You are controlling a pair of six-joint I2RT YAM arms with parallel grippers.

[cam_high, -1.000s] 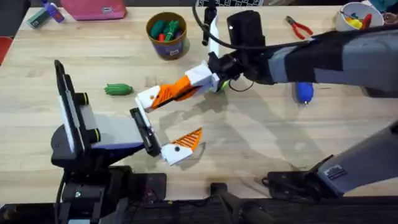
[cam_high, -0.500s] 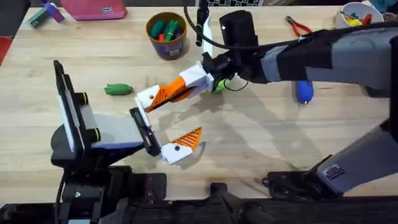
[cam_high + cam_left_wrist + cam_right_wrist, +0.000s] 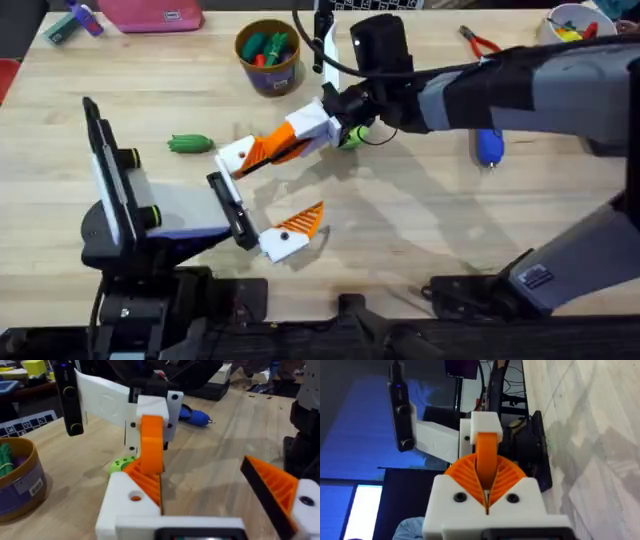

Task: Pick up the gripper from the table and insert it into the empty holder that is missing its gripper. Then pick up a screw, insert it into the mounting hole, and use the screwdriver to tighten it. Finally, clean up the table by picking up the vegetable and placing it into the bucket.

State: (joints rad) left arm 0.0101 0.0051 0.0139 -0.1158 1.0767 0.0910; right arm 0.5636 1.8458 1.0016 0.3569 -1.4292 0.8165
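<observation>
With my right gripper [image 3: 270,148] shut and empty, I've nudged it slightly up-left beside the left gripper's finger; left gripper [image 3: 268,200] released. Open tabletop [image 3: 420,220] right.
</observation>
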